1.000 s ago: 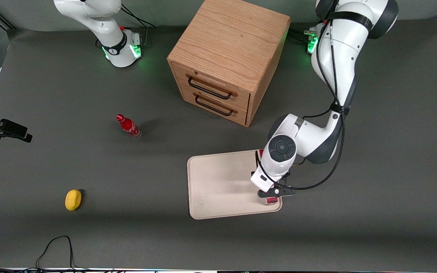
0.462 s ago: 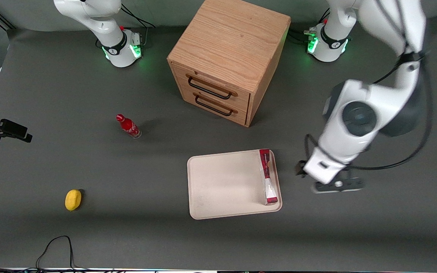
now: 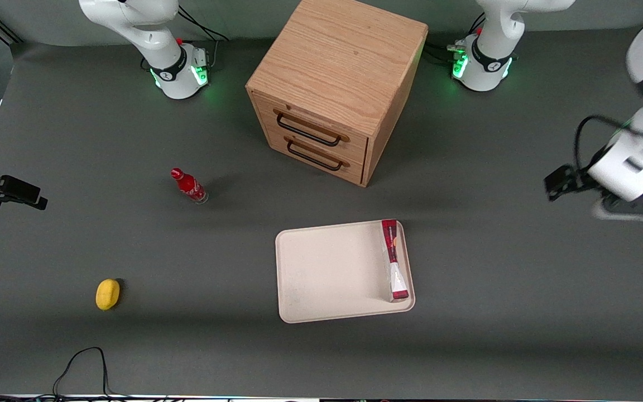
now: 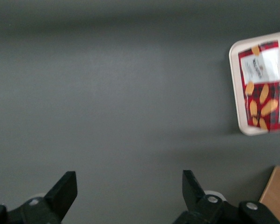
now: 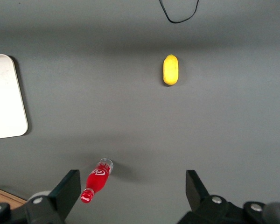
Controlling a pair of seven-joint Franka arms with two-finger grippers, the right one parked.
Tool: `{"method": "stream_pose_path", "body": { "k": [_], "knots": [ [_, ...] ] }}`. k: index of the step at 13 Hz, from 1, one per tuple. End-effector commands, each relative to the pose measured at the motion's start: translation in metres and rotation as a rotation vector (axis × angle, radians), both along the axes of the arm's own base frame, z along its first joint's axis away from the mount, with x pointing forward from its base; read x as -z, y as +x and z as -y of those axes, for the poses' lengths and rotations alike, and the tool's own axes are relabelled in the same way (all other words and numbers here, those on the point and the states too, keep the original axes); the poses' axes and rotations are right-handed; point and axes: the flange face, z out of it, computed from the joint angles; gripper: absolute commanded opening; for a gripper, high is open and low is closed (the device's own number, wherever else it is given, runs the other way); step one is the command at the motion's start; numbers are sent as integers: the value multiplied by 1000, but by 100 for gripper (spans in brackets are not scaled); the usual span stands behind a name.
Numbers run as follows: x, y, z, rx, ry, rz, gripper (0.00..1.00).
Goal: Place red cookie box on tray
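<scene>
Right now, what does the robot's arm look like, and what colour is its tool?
The working arm is glossy white with rounded shells and dark grey joints. A thin black cable loops along it. Its round base glows green. The tool has two black wedge-shaped fingers on a black body with small silver screws. It hangs over bare table toward the working arm's end, its fingers wide apart.

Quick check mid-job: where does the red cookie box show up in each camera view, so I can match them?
Front view: the red cookie box stands on its long narrow side in the tray, along the rim toward the working arm's end.
Left wrist view: the box stands in the tray's corner; the gripper hangs open over bare table.
Right wrist view: not in it.
Shared landmark: the tray.
</scene>
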Motion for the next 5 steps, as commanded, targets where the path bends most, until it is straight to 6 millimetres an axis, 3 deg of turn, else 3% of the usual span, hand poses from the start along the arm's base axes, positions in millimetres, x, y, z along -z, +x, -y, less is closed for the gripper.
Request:
{"method": "stream_pose_path", "body": {
  "k": [1,5],
  "knots": [
    [-14,-57,-20,68,-24,-6,100],
    [-30,-71,-30,64,-23,-8,100]
  ]
}}
